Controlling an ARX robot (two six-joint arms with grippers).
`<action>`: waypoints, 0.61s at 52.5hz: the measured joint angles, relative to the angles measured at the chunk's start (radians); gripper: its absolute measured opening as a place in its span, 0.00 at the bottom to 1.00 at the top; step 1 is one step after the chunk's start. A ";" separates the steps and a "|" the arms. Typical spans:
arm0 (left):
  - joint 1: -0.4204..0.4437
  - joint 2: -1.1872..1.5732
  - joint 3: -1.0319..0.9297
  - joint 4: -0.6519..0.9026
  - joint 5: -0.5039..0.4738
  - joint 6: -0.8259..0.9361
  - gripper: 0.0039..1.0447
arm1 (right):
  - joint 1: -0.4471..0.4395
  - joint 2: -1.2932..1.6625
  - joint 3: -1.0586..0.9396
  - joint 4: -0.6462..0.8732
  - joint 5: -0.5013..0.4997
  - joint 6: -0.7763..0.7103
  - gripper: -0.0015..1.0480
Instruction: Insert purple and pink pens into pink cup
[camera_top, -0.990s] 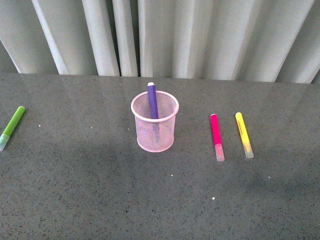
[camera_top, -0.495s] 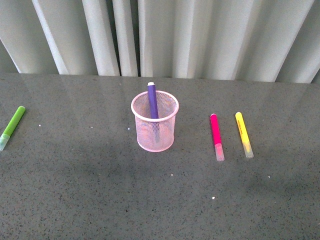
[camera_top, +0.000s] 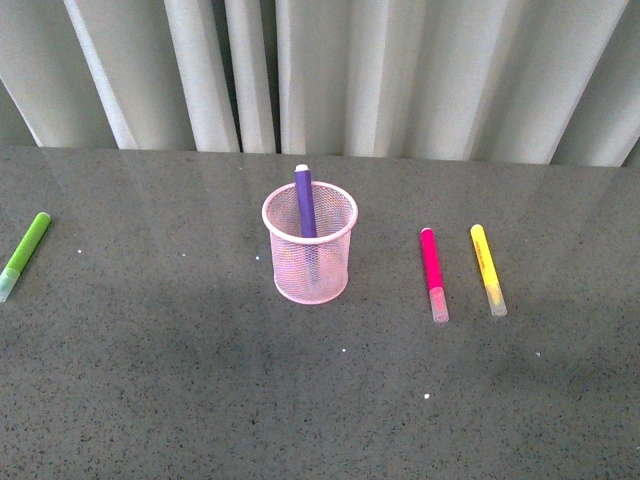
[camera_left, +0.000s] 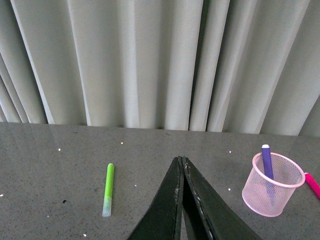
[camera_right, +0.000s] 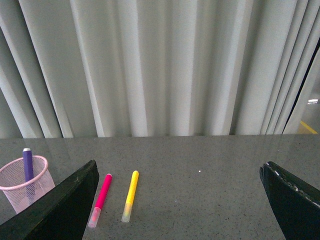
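The pink mesh cup (camera_top: 310, 258) stands mid-table with the purple pen (camera_top: 304, 202) upright inside it, its end poking above the rim. To the right of the cup the pink pen (camera_top: 432, 268) lies flat on the table, clear cap toward me. Neither arm shows in the front view. My left gripper (camera_left: 181, 161) is shut with nothing between its fingers, back from the cup (camera_left: 272, 186) and the purple pen (camera_left: 267, 161). My right gripper (camera_right: 180, 169) stands wide open and empty, with the pink pen (camera_right: 101, 198) just beside its one finger and the cup (camera_right: 27, 184) further off.
A yellow marker (camera_top: 488, 268) lies parallel to the pink pen on its right side, seen too as the yellow marker (camera_right: 129, 194). A lime-green marker (camera_top: 24, 253) lies at the table's far left, also the green marker (camera_left: 108, 187). Pale curtains (camera_top: 400, 70) hang behind the grey table (camera_top: 200, 380).
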 joint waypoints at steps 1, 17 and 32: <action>0.000 -0.006 0.000 -0.006 0.000 0.000 0.03 | 0.000 0.000 0.000 0.000 0.000 0.000 0.93; 0.000 -0.084 0.000 -0.084 0.000 0.000 0.03 | 0.000 0.000 0.000 0.000 0.000 0.000 0.93; 0.000 -0.266 0.000 -0.272 0.002 0.000 0.03 | 0.000 0.000 0.000 0.000 0.000 0.000 0.93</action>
